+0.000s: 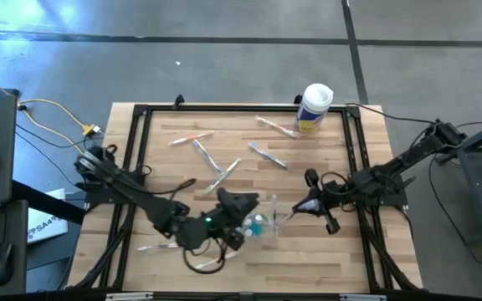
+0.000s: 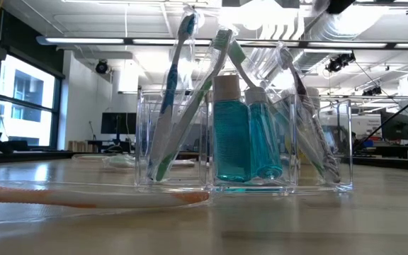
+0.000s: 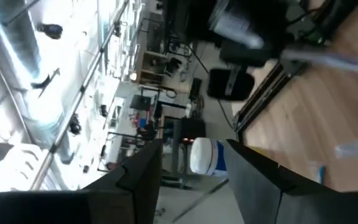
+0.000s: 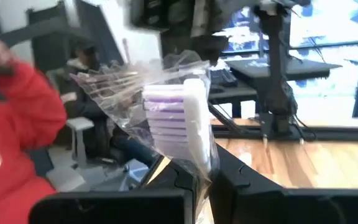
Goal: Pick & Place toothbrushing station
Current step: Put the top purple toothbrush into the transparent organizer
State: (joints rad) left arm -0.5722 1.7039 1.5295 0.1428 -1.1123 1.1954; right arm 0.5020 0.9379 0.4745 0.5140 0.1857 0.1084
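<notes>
Cup (image 1: 258,224) near table (image 1: 325,259) front centre, between both grippers: left gripper (image 1: 239,203) just left, right gripper (image 1: 301,206) just right. Canister (image 1: 314,108) at back edge. Loose toothbrushes (image 1: 216,169) mid-table behind cup.

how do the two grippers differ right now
The right gripper is shut on a wrapped toothbrush with a purple head; the left gripper is open and empty. In the high view the left one is beside the clear cup, the right one farther right. Both are dark and two-fingered.
</notes>
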